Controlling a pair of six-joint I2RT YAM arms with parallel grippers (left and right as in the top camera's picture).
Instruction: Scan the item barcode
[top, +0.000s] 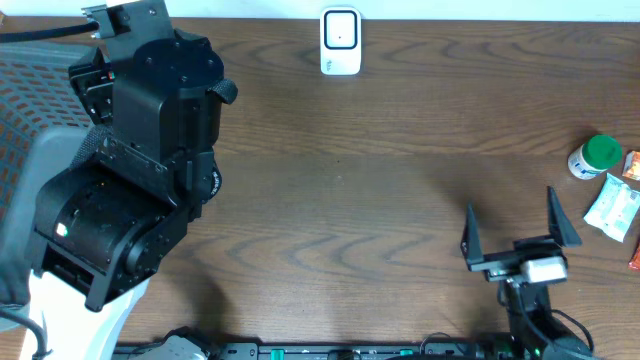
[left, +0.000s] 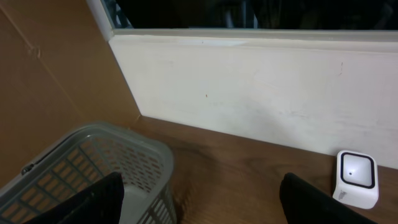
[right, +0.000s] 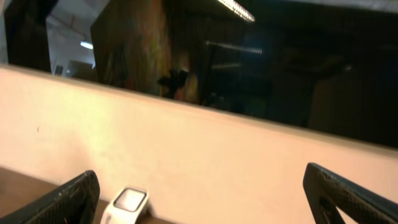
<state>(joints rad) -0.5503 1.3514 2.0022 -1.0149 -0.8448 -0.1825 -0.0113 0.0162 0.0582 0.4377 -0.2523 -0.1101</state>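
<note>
The table (top: 380, 180) is bare wood over most of its middle. The left arm (top: 140, 170) bulks over the left end, partly above a grey basket (left: 124, 155) at the left edge. The left gripper (left: 205, 208) has its fingers spread with nothing between them, and looks toward the far edge.

The right gripper (top: 511, 212) hangs over the right part of the table. Its fingers are wide apart and empty, pointing at the far edge.

The scanner (top: 340, 40), a small white box with a dark-framed window, stands at the middle of the far edge. It shows in both wrist views.

The goods lie in a small group at the right edge: a white bottle (top: 597, 156) with a green cap, and just beside it, nearer the front, a white packet (top: 615, 210). Scraps of orange and red at the frame's border are too cut off to name. No barcode can be read from here.

Judged from this, nothing is picked up yet, and the step in hand is the right arm's reach for an item. The bottle is the nearest and looks the easiest to pinch. Swing right, come down over it with the fingers either side of the body, below the cap, and close without nudging the packet. Grip so the label stays uncovered, since the code must face the scanner's window squarely
</note>
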